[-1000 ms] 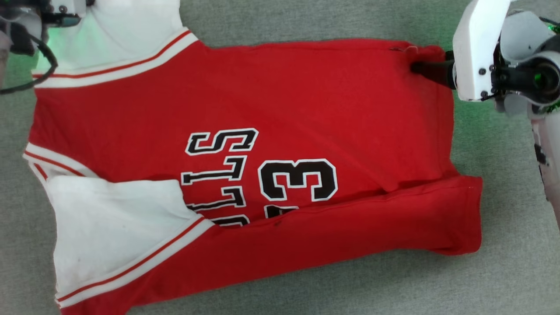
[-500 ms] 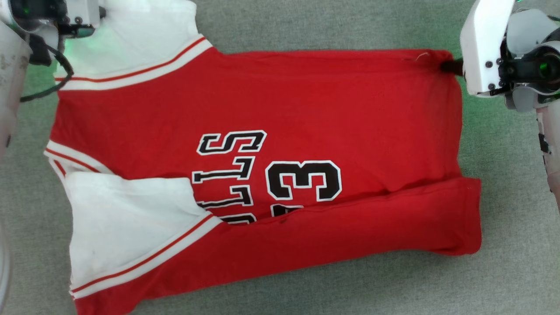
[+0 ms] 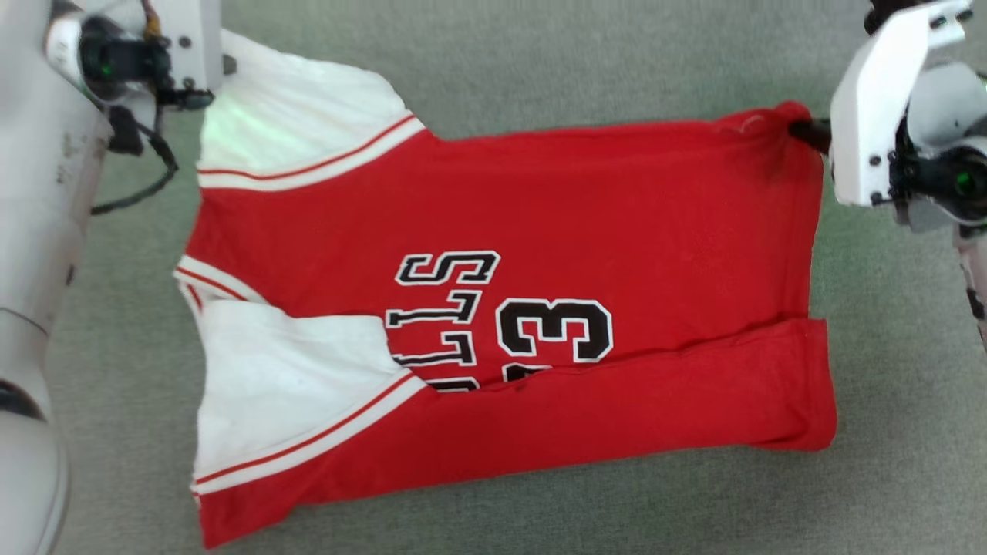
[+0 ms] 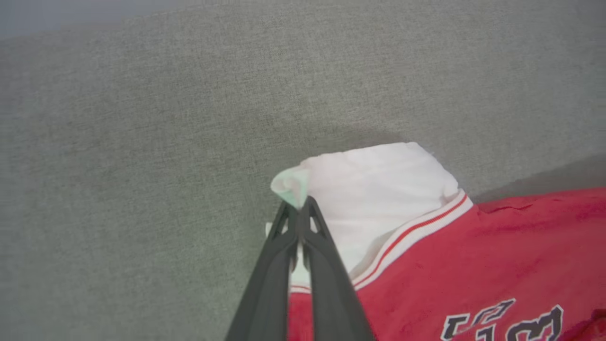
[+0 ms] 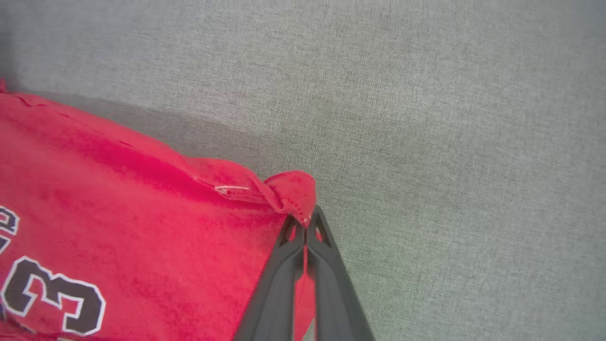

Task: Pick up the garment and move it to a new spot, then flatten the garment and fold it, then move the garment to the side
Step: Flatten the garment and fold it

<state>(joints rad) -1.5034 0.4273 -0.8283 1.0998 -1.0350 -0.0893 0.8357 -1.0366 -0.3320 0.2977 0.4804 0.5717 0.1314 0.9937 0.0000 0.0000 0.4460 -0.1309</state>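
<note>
Red garment spread on grey fabric; left gripper clamps its ten-o'clock sleeve, right gripper its two-o'clock hem corner.

Grey woven fabric surface under the partly folded garment.

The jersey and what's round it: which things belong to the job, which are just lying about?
Job:
red jersey T-shirt
left hand, shut on its white sleeve
right hand, shut on its hem corner

Lying about:
grey fabric surface, bearing the shirt
</note>
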